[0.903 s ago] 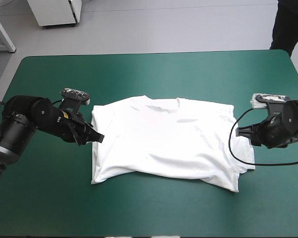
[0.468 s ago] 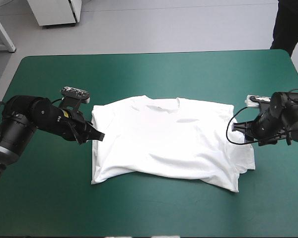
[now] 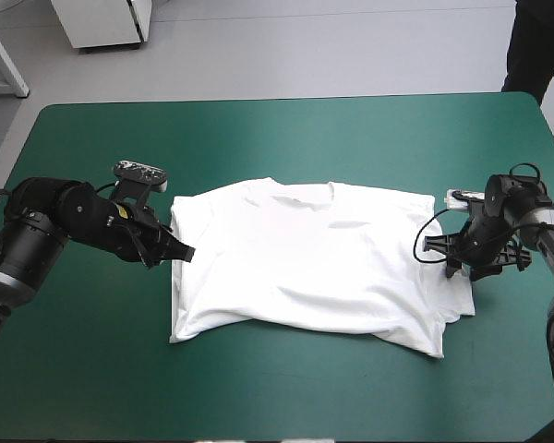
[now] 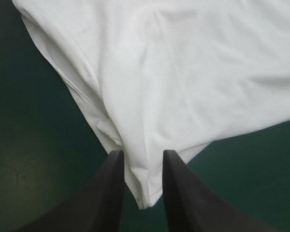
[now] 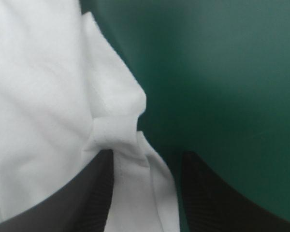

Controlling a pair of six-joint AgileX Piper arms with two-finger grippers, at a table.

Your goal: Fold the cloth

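The right gripper has swung in to the right edge of the T-shirt, which lies spread flat mid-table on the teal-green cover; the folding looks barely begun. The left gripper hovers over the shirt's left edge. The right one's black fingers stand spread, with a sleeve fold between them.

The T-shirt lay across the middle of the teal-green cover. Bare cover ran wide at its twelve and six o'clock, open to any approach. At nine o'clock the left gripper blocked the edge; at three o'clock, the right gripper did.
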